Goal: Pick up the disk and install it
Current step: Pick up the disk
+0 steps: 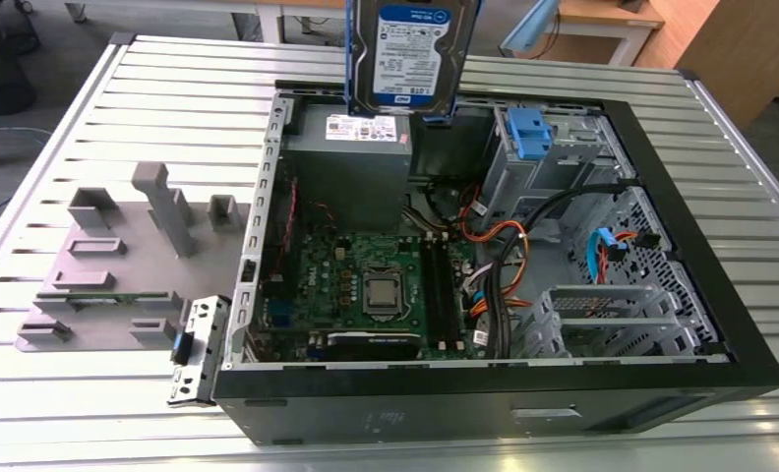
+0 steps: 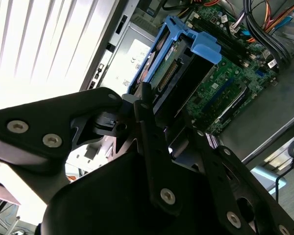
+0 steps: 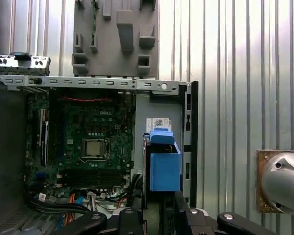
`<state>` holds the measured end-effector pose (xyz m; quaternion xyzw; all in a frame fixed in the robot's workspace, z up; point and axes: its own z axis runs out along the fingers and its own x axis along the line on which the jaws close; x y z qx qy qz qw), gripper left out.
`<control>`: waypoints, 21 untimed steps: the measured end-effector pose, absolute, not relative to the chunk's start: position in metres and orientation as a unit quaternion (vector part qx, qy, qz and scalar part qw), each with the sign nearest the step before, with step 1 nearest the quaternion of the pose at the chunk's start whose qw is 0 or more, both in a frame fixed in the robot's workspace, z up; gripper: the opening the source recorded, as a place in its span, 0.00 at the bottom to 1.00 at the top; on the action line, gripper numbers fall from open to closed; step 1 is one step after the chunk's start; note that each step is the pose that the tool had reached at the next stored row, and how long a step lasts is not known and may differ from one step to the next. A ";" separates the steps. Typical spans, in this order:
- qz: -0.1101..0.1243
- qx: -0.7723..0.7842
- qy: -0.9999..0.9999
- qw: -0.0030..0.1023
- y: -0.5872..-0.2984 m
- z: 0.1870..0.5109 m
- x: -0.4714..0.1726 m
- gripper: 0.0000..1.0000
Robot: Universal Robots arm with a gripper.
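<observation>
The disk (image 1: 409,49), silver with a blue-and-white label and blue side rails, hangs upright in the air at the top of the exterior view. It is just above the grey power-supply box (image 1: 350,147) at the back of the open computer case (image 1: 704,324). In both wrist views my gripper (image 2: 161,105) (image 3: 161,210) is shut on the disk (image 2: 179,63) (image 3: 164,166), with a black finger on each side. The disk's blue rail end points down toward the case interior.
Inside the case lie the motherboard (image 1: 363,275), bundled cables (image 1: 508,256) and a drive cage with a blue latch (image 1: 527,133) at the exterior view's right. A grey fixture block (image 1: 114,265) with upright holders sits on the slatted metal table (image 1: 166,98) left of the case.
</observation>
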<state>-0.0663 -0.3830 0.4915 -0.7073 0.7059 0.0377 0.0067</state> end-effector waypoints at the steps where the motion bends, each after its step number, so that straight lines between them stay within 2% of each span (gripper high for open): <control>1: 0.038 -0.707 0.706 0.007 -0.383 0.491 -0.066 0.35; 21: 0.037 -0.707 0.706 0.006 -0.392 0.491 -0.066 0.35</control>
